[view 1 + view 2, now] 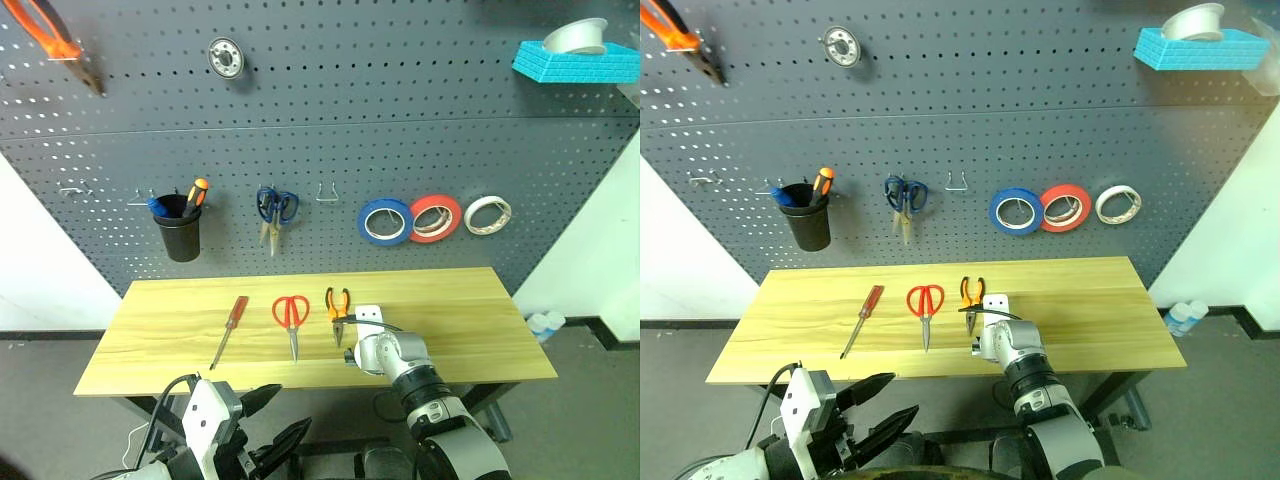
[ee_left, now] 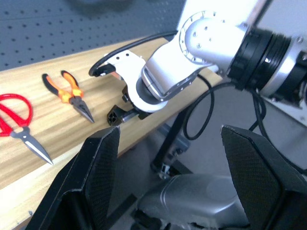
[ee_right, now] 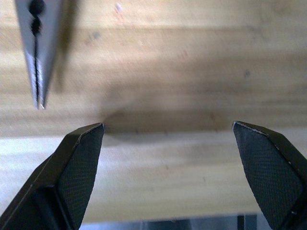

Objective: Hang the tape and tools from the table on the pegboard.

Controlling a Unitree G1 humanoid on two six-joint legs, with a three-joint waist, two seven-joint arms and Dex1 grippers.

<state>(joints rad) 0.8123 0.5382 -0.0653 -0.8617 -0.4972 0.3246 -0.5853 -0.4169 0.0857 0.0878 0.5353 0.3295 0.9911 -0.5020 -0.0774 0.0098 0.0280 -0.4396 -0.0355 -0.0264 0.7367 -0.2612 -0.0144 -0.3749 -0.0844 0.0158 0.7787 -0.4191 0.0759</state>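
On the tabletop (image 1: pixel 450 320) three tools lie in a row, and the pliers (image 1: pixel 337 310) serve as the landmark: the red-handled scissors (image 1: pixel 291 320) lie just beside them on the robot's left, the red-handled screwdriver (image 1: pixel 229 331) farther left again, and the blue tape (image 1: pixel 385 221) already hangs on the pegboard (image 1: pixel 400 120) above and slightly to the right of them. The pliers lie with their long axis running from the pegboard side toward the near edge, orange-and-black handles toward the pegboard and nose toward the robot. The right gripper (image 3: pixel 168 143) hangs over bare wood just to the right of that nose, near the front edge, its jaws spread wide and holding nothing, touching nothing. In the right wrist view the nose tip sits beyond and outside the one finger, not between the two. The right arm is plainly the nearer; likely it must shift left toward the pliers before closing. The left gripper (image 2: pixel 177 177) hangs higher than the tabletop, just in front of the table's front edge, well apart from the pliers, jaws partly open and empty.
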